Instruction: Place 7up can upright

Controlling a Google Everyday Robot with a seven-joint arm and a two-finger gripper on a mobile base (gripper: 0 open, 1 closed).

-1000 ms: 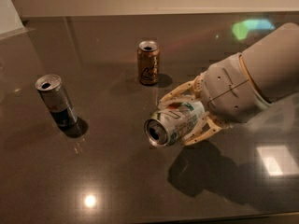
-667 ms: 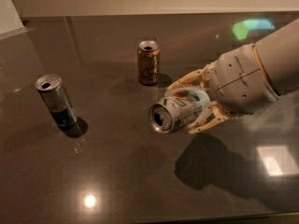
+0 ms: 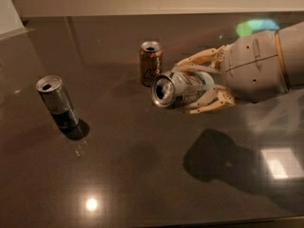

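1. Closest to me, the front of the dark, glossy table (image 3: 142, 175) carries only a bright spot of reflected light and a heavy shadow (image 3: 218, 160). That shadow sits well below and apart from what casts it, so I judge the load is hanging in the air, not resting on the surface.
2. Off to the left, a slim silver-and-dark can (image 3: 57, 102) stands upright on its own, well apart from the action.
3. In the middle, the gripper (image 3: 190, 87) reaches in from the right on a thick pale arm (image 3: 259, 65), above the table. Its jaws are clamped on the 7up can (image 3: 180, 90), with one of the bony fingers (image 3: 202, 60) over the can's upper side and the other beneath it.
4. The 7up can lies on its side between them, body deep in the grip, open top poking out to the left and facing me.
5. So the pickup looks done. What is left, to my eye, is turning the can on end, lowering it and letting go.
6. Just behind it, a brown can (image 3: 151, 63) stands upright, near enough to be bumped.
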